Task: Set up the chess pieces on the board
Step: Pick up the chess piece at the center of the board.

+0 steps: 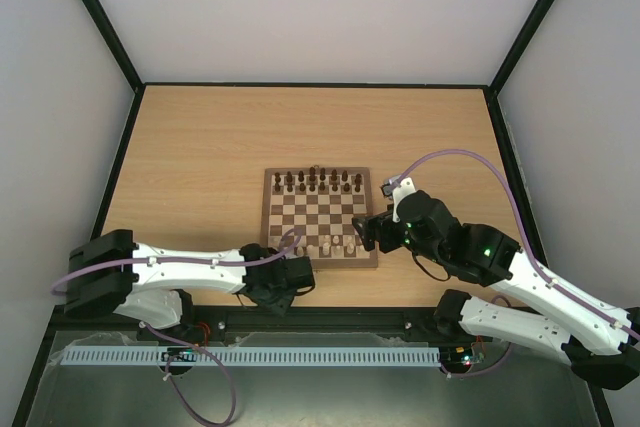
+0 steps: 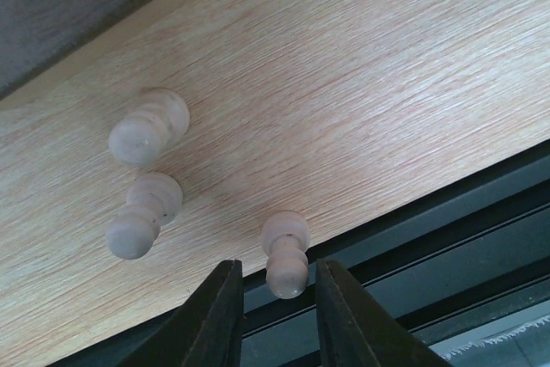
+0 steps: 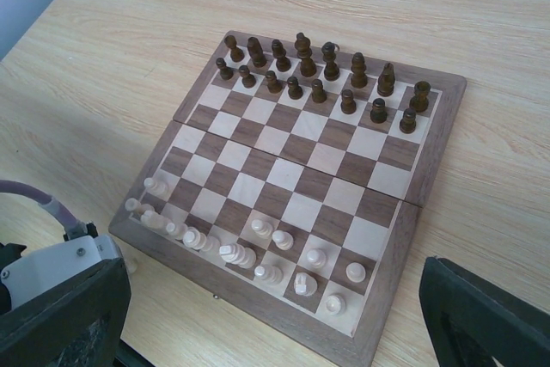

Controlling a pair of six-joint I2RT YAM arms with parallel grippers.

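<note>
The board (image 1: 270,217) lies mid-table, its border (image 3: 250,303) near in the right wrist view. Dark chess pieces (image 3: 318,66) fill its two far rows (image 1: 318,182). Pale pieces (image 3: 258,247) stand in the near rows, several crowded and leaning at the near left. Three pale pawns stand on the bare table off the board. One pawn (image 2: 286,255) stands at the table's edge with its head between the fingertips of my left gripper (image 2: 277,285), a thin gap on each side. My right gripper (image 3: 271,285) hangs wide open over the board's near right part (image 1: 365,232), holding nothing.
Two more pale pawns (image 2: 148,126) (image 2: 142,217) stand to the left of the one between my fingers. The dark metal rail of the table's near edge (image 2: 430,247) runs right under that pawn. A black frame bounds the table (image 1: 130,147).
</note>
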